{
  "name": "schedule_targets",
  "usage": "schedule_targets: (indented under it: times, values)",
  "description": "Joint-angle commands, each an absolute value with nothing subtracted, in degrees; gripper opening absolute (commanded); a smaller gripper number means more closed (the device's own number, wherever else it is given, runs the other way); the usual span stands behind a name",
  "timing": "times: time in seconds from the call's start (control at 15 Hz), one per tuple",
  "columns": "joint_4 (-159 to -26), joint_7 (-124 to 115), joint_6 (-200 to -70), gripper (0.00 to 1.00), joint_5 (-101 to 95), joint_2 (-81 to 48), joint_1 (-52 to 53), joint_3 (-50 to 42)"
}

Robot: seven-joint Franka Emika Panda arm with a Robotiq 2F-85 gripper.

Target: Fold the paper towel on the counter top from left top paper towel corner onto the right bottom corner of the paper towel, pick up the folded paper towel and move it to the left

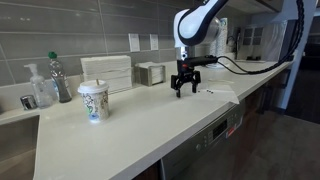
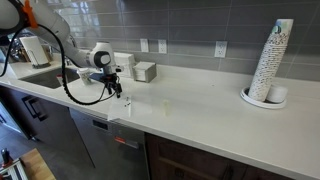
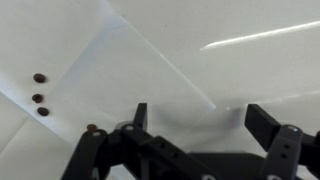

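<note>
- White and thin, the paper towel (image 3: 120,80) lies flat on the counter top (image 1: 130,125), directly under the arm. It hardly stands out from the pale surface.
- In the wrist view one corner of the sheet points away from the camera, with two straight edges running out from it. A few small dark marks sit near one edge.
- No doubled layer or diagonal crease shows there, so the fold looks not yet made. The sheet is too faint to be sure.
- The gripper (image 3: 200,115) hangs just above the towel with its jaws spread wide and nothing between them. An exterior view shows it pointing straight down, about midway between the counter's front edge (image 1: 186,88) and the wall.
- Judged from this, the task is at its start: the arm is placed over the sheet, but no corner is pinched.
- What remains is taking the top left corner, carrying it to the bottom right one, then lifting the folded towel and moving it left.
- The paper cup (image 1: 93,100) and the white dispenser (image 1: 107,72) stand well apart, towards the sink.
</note>
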State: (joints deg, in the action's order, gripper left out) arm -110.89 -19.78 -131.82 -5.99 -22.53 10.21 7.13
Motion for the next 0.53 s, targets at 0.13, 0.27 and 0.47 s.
schedule_targets:
  times: [0.13,0.27,0.47]
  values:
    - [-110.0,-17.1,-131.5,0.71,-5.3,-24.0,10.8,5.7]
    - [-110.0,-16.9,-132.0,0.6,-5.0,-24.3,10.8,5.8]
    - [-109.9,-16.6,-132.6,0.49,-4.3,-24.5,11.2,6.0]
